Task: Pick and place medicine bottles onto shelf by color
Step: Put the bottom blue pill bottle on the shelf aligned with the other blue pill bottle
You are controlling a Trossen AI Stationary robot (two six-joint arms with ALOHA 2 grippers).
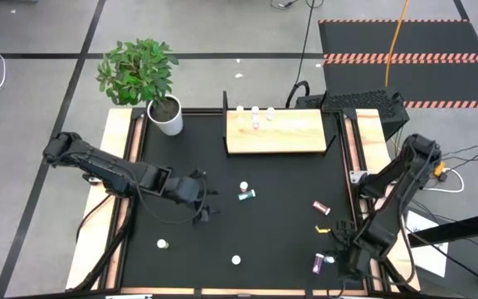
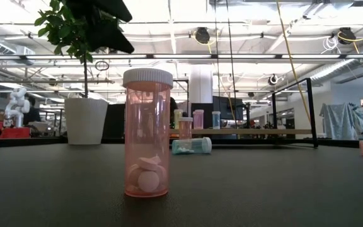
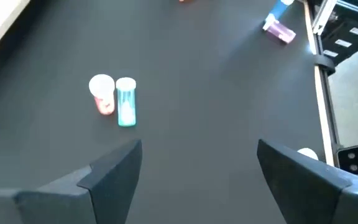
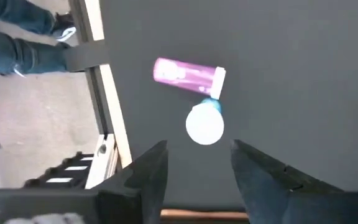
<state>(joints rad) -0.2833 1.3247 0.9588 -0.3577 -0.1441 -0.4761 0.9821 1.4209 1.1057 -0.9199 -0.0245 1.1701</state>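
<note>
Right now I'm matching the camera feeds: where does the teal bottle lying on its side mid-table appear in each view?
High view: the teal bottle lies mid-table, in front of the shelf.
Low view: near centre, lying behind the large pink bottle.
Left wrist view: lying on the dark mat.
Right wrist view: not in it.
Shared landmark: the small upright pink bottle right beside it.
</note>
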